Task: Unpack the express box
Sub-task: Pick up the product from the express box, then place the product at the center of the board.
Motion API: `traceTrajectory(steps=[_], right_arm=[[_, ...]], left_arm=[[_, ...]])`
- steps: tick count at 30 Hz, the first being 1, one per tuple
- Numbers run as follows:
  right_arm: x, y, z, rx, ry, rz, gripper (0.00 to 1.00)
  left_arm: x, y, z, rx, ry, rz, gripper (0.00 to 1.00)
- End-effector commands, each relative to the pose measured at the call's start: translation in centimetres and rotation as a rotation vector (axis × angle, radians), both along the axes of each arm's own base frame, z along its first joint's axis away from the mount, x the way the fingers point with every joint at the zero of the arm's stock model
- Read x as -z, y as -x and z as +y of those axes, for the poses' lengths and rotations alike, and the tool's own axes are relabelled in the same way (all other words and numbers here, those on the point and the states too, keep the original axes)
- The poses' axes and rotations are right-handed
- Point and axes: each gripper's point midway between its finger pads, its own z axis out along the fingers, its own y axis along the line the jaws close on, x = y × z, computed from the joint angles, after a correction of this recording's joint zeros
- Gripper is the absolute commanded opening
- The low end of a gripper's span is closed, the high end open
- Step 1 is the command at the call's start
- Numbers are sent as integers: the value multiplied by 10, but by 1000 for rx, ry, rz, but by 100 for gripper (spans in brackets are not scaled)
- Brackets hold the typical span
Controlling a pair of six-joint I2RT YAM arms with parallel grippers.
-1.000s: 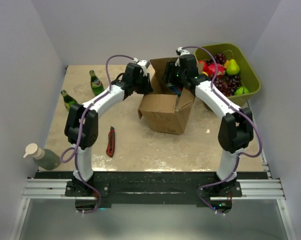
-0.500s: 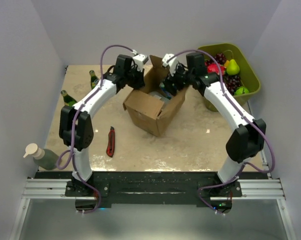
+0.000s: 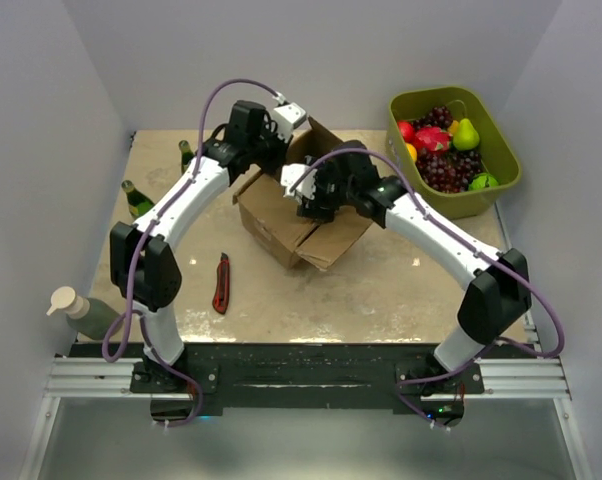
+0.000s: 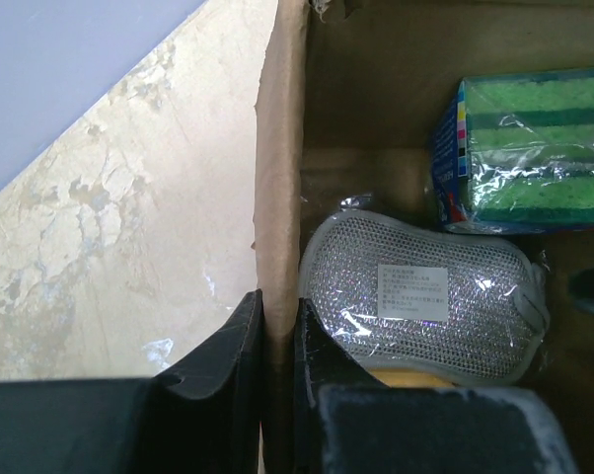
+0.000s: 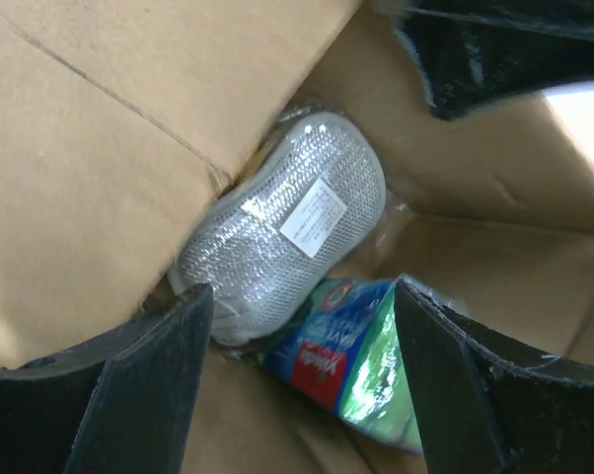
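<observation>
The express box (image 3: pixel 276 225), a brown cardboard carton, sits open and skewed mid-table. My left gripper (image 3: pixel 283 143) is at its far edge, shut on the box's upright side wall (image 4: pixel 277 197), one finger inside and one outside (image 4: pixel 277 300). My right gripper (image 3: pixel 314 205) hangs over the opening, open, with nothing between its fingers (image 5: pixel 302 341). Inside the box lie a silver mesh scrubber in clear wrap (image 4: pixel 420 301) (image 5: pixel 287 212) and a pack of green sponges (image 4: pixel 529 148) (image 5: pixel 361 365). The sponge pack lies below the gap of the right gripper's fingers.
An olive-green tub (image 3: pixel 468 203) of fruit stands at the back right. Two green bottles (image 3: pixel 136 200) (image 3: pixel 188 155) stand at the back left. A red utility knife (image 3: pixel 221 282) lies near the box's left, and a pump bottle (image 3: pixel 81 312) stands at the front left corner.
The box has turned and shifted left. My left gripper has shut on its side wall. My right gripper has swung left over the opening and opened wider.
</observation>
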Motion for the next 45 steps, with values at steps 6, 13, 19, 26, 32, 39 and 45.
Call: traceTrajectory(steps=[6,13,19,26,32,39,45], right_arm=[[24,-38,-35,240,273,-130,75],[56,-43,-48,288,342,-90,73],[96,-46,-63,328,405,53,41],[37,-42,-32,218,210,4,0],[-88,-24,-5,108,-114,-197,0],[-185,6,-23,151,-347,-346,0],[-233,10,-79,382,-408,-442,0]], left_arm=[[-72,5,-1,-10,118,-144,0],[-31,8,-3,-2,144,-13,0],[-16,-1,7,-41,151,26,0],[-1,-13,14,-100,120,30,0],[18,-27,25,-170,72,26,0],[31,-33,30,-215,53,35,0],[31,-41,52,-261,0,8,0]])
